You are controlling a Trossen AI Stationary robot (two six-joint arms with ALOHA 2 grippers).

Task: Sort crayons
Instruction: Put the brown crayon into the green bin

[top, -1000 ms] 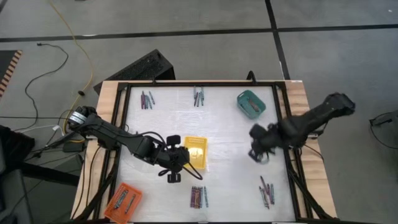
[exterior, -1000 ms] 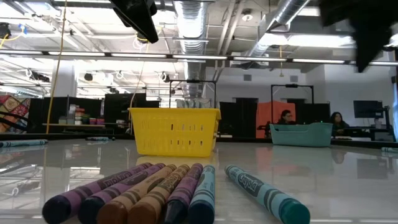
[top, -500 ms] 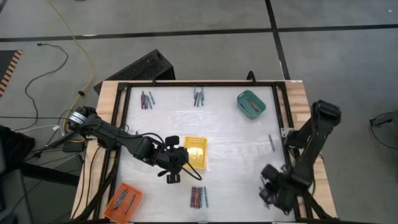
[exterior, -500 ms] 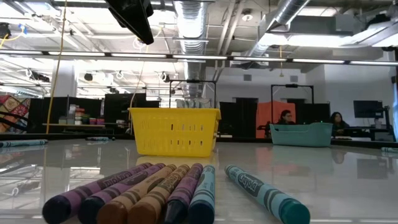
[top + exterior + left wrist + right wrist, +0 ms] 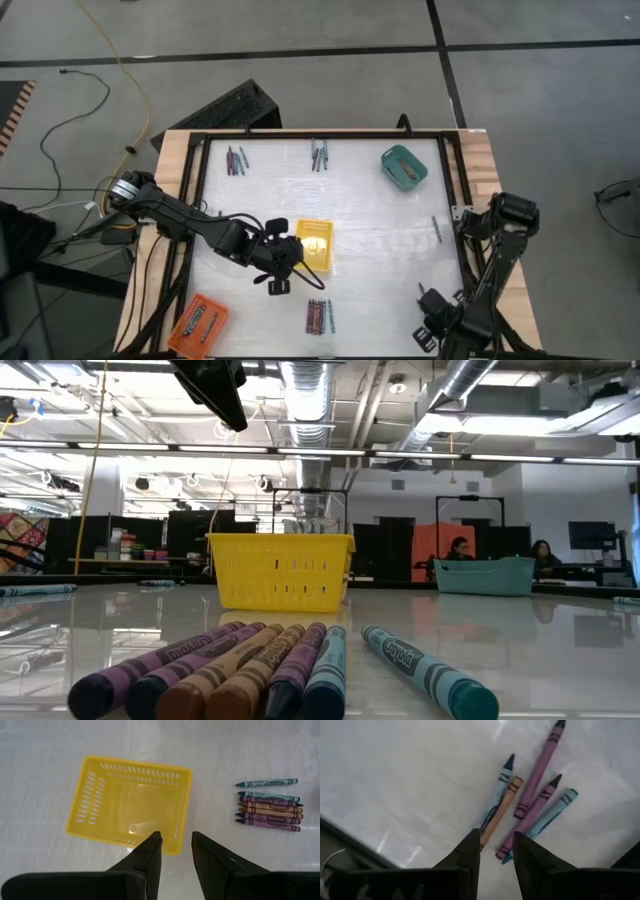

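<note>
Both tools stand slightly open, empty. The right tool (image 5: 495, 847) hovers over five thin paper-wrapped crayons (image 5: 530, 805) at the glossy white counter's (image 5: 380, 250) near right corner — the left tool (image 5: 175, 847) above the slotted yellow plastic tray (image 5: 131, 805).

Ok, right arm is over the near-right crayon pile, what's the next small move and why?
Probably lower the right gripper onto a purple crayon. Its jaws stand slightly apart above the loose crayons, holding nothing, and that crayon's end lies right between them.
</note>
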